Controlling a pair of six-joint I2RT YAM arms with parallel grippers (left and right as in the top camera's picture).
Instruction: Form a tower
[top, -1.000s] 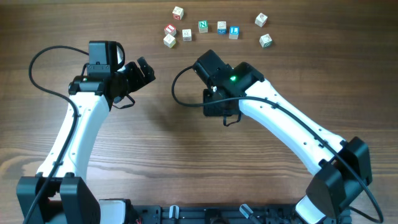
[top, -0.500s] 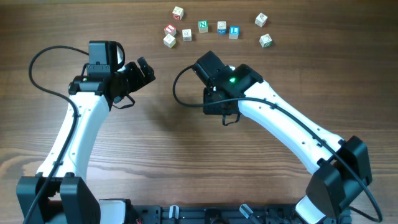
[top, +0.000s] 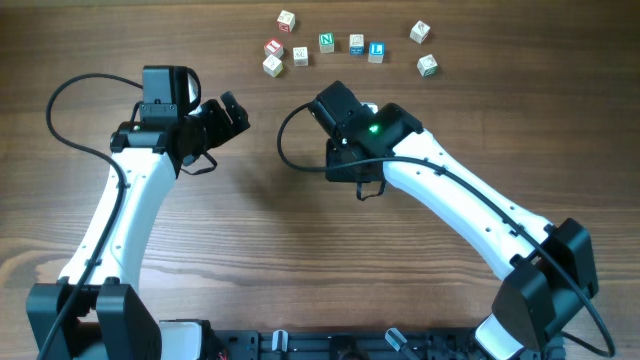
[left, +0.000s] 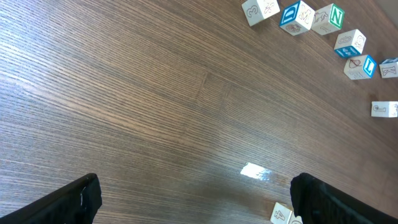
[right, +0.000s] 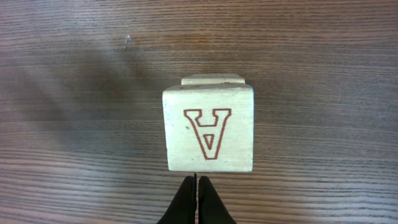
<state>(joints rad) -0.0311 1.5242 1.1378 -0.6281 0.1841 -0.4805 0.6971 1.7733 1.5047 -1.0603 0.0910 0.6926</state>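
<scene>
The tower was seen from straight above in the right wrist view, standing on the wooden bench. Its pale top face was printed with a red outlined A, upside down in that view. The edge of another cube was glimpsed beneath it on the far side. How many cubes were stacked could not be told. In the overhead view the tower was hidden beneath the right arm, near the middle of the bench.

The right claw was clenched, its two dark tips pressed together with nothing gripped. In the wrist view it was placed just beside the near edge of the top cube. Whether that cube was touched could not be made out.

The left claw was released and nothing was held by it. Its two dark halves were spread wide at the lower corners of the left wrist view, with bare wood between them. It was set well apart from the tower, to the left.

Loose letter cubes were scattered along the far side of the bench, well apart from both claws. Nine were counted in the overhead view, among them a green N cube and a blue letter cube.
</scene>
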